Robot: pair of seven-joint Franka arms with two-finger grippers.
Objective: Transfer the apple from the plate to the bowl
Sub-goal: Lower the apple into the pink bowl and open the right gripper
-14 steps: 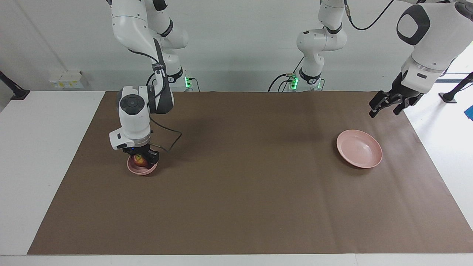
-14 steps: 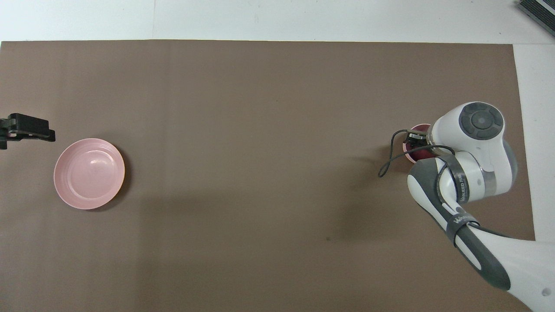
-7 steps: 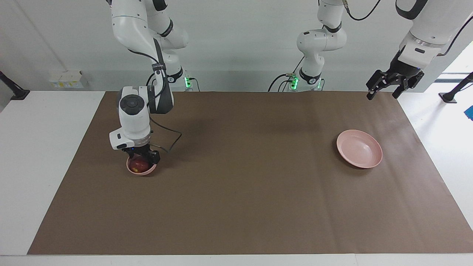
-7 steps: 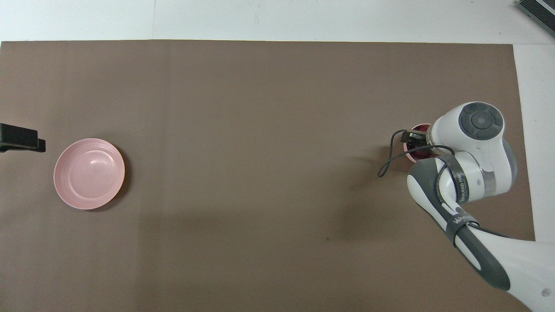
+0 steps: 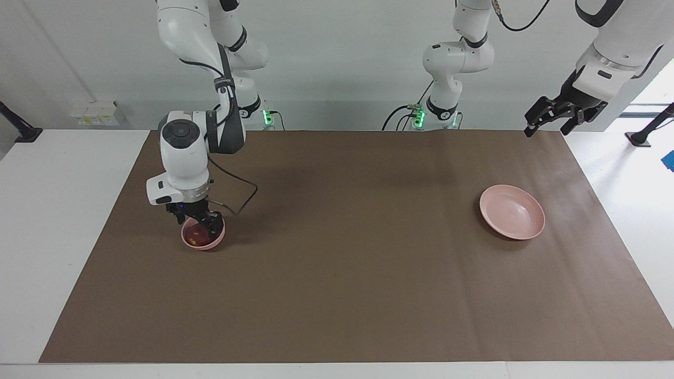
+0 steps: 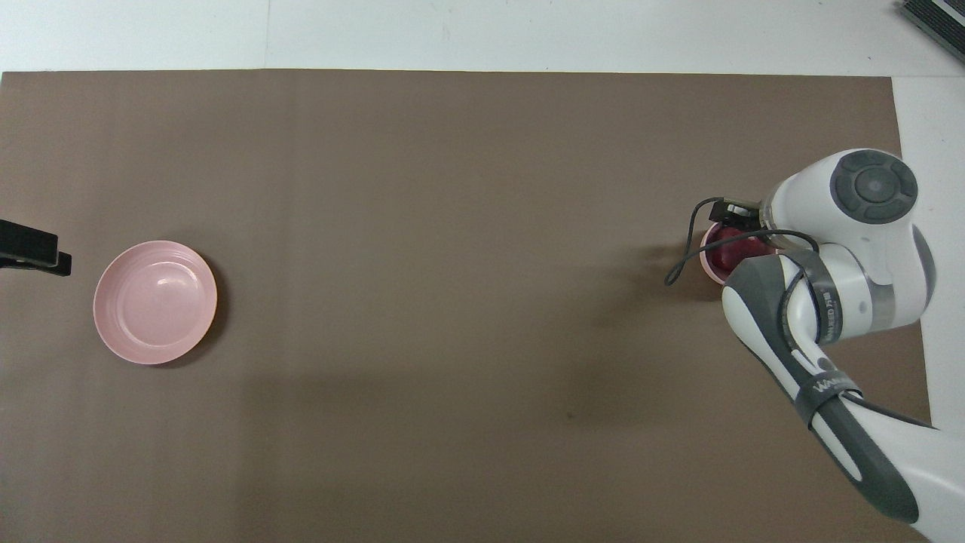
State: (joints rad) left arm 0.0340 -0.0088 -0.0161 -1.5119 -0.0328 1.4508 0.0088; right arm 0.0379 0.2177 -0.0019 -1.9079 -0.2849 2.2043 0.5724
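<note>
I see the apple [image 5: 197,235] lying in the bowl [image 5: 203,243] toward the right arm's end of the brown mat [image 5: 347,295]. My right gripper [image 5: 200,218] sits just over it, fingers spread, holding nothing. Left gripper [image 5: 552,116] waits raised near the mat's corner, fingers apart and empty. The plate [image 5: 512,212] is bare.

Matt brown paper-like sheet [image 5: 347,263] covers a smooth white table [image 5: 58,221]. On the sheet, the pink plate [image 5: 512,211] and bowl [image 5: 204,243] look like smooth, faintly glossy plastic.
</note>
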